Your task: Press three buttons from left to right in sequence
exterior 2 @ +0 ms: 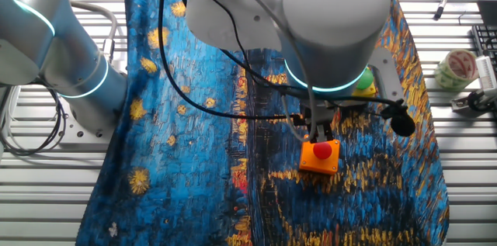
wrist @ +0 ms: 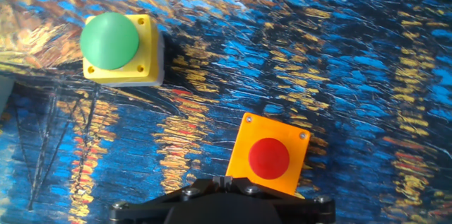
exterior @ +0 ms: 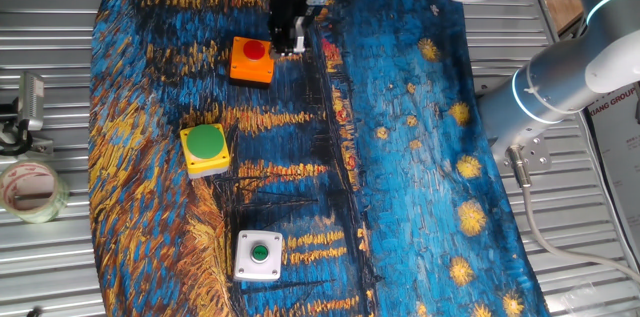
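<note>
1. Buttons sit in a row on the painted cloth (exterior: 400,157): the orange box (exterior: 251,61) with its red cap (exterior: 254,50) at the far end in one fixed view, the yellow box (exterior: 205,149) with a big green cap in the middle, the white box (exterior: 258,256) with a small green cap nearest the camera
2. Gripper (exterior: 288,47) hangs just beside the orange box, at its right edge in that view, fingertips well above the cloth; it is not over the red cap
3. To my eye the coming press turns on this offset: the cap lies a little to one side of the fingers, so they would need to shift over it before going down
4. The jaws are pressed together
5. Hand view shows the orange box close ahead of the gripper body, the yellow box farther off to the left, and no white box
6. Other fixed view has the arm hiding most of the yellow box and all of the white one; tape rolls lie off the cloth
</note>
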Available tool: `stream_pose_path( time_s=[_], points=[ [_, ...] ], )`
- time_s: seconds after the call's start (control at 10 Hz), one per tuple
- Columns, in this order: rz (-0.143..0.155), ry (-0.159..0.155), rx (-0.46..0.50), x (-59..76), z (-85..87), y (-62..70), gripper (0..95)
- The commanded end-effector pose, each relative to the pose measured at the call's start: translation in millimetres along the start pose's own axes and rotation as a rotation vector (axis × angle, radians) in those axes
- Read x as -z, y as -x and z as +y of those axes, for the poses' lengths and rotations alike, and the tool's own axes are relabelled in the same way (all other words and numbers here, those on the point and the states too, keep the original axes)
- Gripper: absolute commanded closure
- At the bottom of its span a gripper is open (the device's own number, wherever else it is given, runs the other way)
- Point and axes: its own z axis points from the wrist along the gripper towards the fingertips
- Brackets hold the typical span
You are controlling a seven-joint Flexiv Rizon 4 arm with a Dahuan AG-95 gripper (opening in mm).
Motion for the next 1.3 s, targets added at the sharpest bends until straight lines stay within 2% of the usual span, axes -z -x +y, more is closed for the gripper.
stream_pose_path(
  time_s=[0.1, 0.3, 0.8, 1.1, 1.3],
  points=[
    [0.026, -0.023, -0.043, 0.5, -0.3, -0.1, 95.0],
    [0.045, -0.015, -0.052, 0.5, -0.3, -0.1, 95.0],
    [0.04, 0.001, -0.058, 0.5, -0.3, -0.1, 95.0],
    [0.029, -0.004, -0.06, 0.6, -0.3, -0.1, 95.0],
    [0.032, -0.008, -0.067, 0.2, 0.0, 0.4, 95.0]
  ],
)
